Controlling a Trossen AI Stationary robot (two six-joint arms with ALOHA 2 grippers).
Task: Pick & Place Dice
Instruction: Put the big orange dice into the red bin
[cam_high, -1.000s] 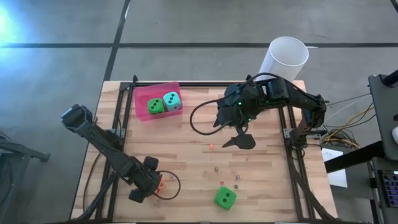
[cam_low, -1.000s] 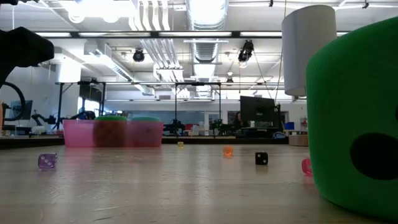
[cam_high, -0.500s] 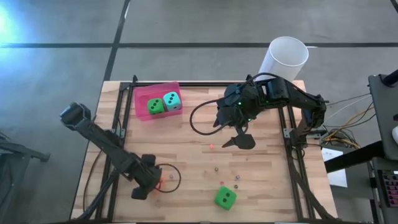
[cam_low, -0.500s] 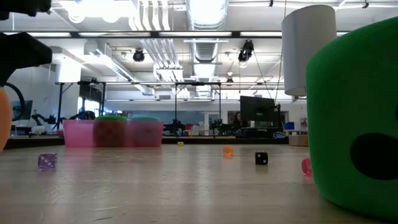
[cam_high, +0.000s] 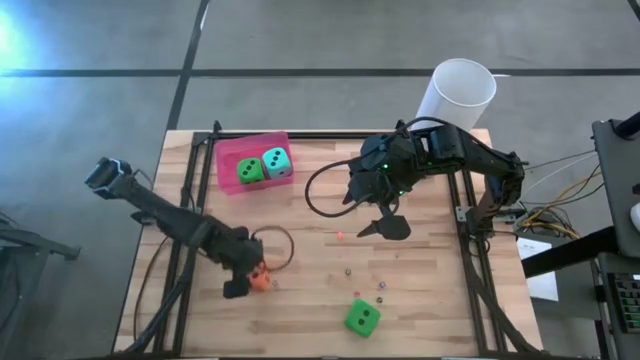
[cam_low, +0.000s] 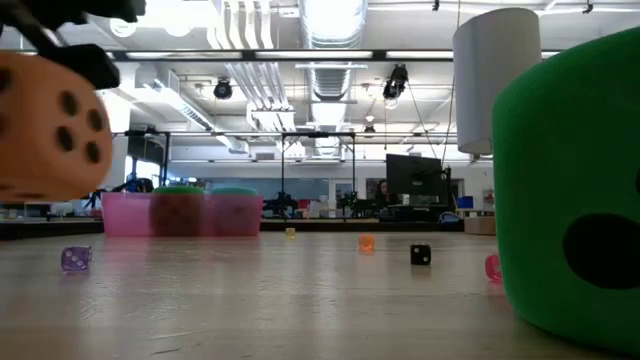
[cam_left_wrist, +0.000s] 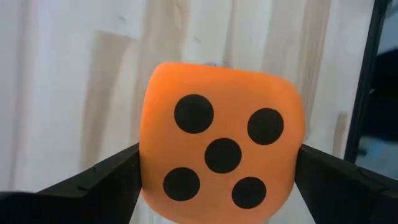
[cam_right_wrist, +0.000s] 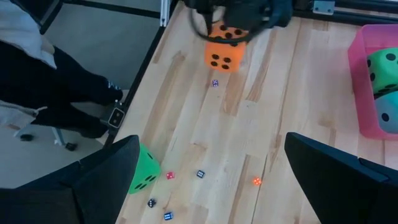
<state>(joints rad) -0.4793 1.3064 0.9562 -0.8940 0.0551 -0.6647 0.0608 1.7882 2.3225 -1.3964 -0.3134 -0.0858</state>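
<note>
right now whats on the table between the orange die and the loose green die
In the high view, only a tiny purple die lies between the orange die, held in the left gripper, and the loose green die. The other tiny dice lie off that line.

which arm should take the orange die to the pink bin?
Left. The left gripper already grips the orange die between its fingers, lifted off the table. The right gripper hangs open and empty mid-table. The pink bin holds a green die and the teal die.
</note>
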